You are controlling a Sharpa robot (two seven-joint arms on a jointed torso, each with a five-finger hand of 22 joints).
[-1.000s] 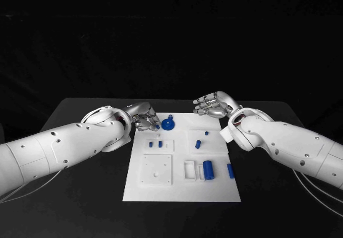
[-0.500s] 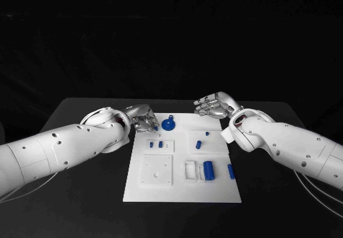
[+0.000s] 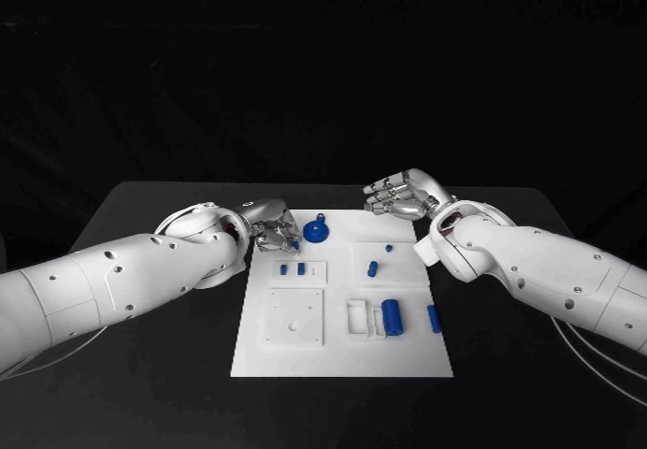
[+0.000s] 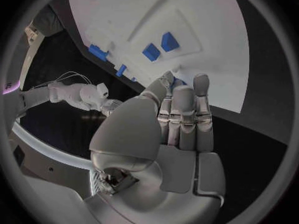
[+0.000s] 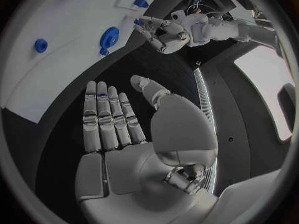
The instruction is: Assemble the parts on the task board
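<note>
Looking down from the head: left hand (image 3: 274,227) at the task board (image 3: 344,351) far-left corner on the black tabletop (image 3: 149,374), fingers curled, grip impossible to tell; right hand (image 3: 402,195) beyond the far-right corner, fingers loosely bent, empty. From the left wrist: fingers (image 4: 185,115) bent, close together over the board's edge beside two blue parts (image 4: 159,47). From the right wrist: fingers (image 5: 107,115) extended and apart, holding nothing, above bare tabletop.

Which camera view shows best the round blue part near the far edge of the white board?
The head view: the round blue part lies unobstructed on the task board. The right wrist view shows it near the rim, distorted. In the left wrist view I cannot identify it.
</note>
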